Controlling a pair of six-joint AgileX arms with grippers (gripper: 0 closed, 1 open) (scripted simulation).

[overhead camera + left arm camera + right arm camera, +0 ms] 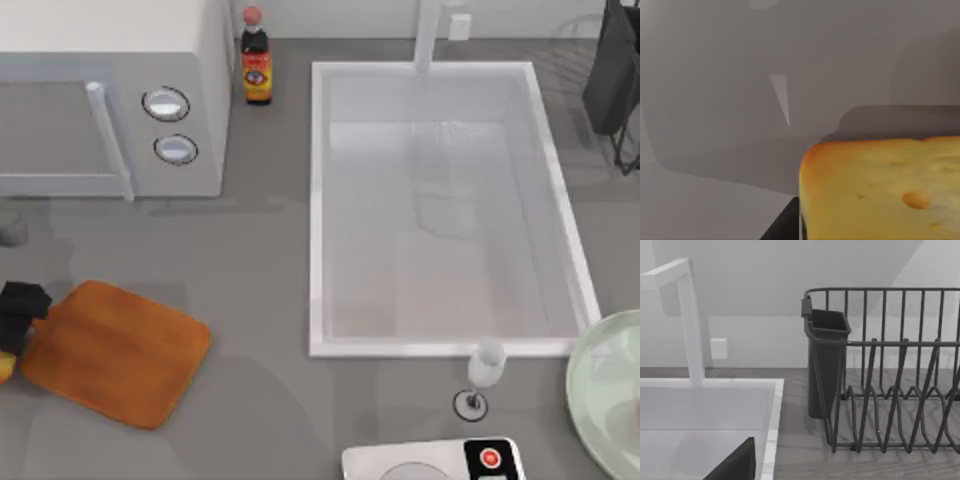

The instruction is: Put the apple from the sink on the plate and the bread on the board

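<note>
Bread held at the left edge, just beside the board

The left pincer (18,318) is clamped on the bread (880,190), a golden-yellow chunk with small holes, at the table's left edge; the board (118,350) lies just to its right, long axis slanting. I cannot tell the right pincer's state. The sink (318,200) looks empty.
</note>
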